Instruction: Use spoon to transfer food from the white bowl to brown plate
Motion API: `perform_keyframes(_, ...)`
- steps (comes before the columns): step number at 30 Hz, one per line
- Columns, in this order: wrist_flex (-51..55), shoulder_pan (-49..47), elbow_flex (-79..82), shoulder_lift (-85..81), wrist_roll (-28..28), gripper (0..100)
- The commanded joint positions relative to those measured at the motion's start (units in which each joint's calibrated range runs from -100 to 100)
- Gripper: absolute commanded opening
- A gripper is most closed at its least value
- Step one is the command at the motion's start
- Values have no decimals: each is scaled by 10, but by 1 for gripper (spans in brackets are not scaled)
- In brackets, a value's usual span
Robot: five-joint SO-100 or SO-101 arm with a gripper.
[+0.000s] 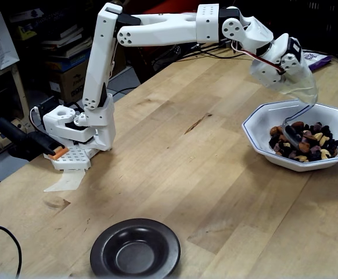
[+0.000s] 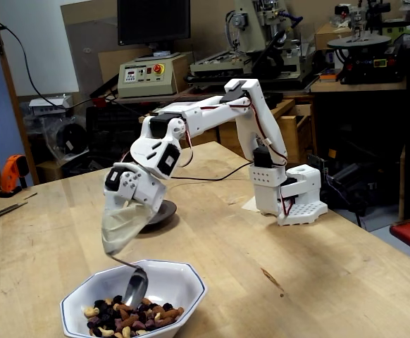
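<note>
Overhead, my pale gripper (image 2: pixel 118 239) pinched the shiny silver spoon (image 2: pixel 135 289) by its handle, its tip among mixed nuts and dark fruit (image 1: pixel 306 141) inside the octagonal white bowl (image 1: pixel 256 133).

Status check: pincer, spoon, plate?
Pincer shut on spoon, its tip in the food in white bowl. Brown plate empty. Path clear.

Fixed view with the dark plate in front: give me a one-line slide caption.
Gripper holds the spoon in the food of the white bowl; brown plate sits empty.
</note>
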Motion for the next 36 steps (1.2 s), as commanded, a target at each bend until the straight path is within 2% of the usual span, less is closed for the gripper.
perform_keyframes(1,-12,8,19,-24,-12,5)
perform_keyframes(5,-19,8,53,-25,-12,5)
perform_keyframes(17,-189,41,154,-28,-9,5)
perform_keyframes(36,-303,42,305,-142,-9,5)
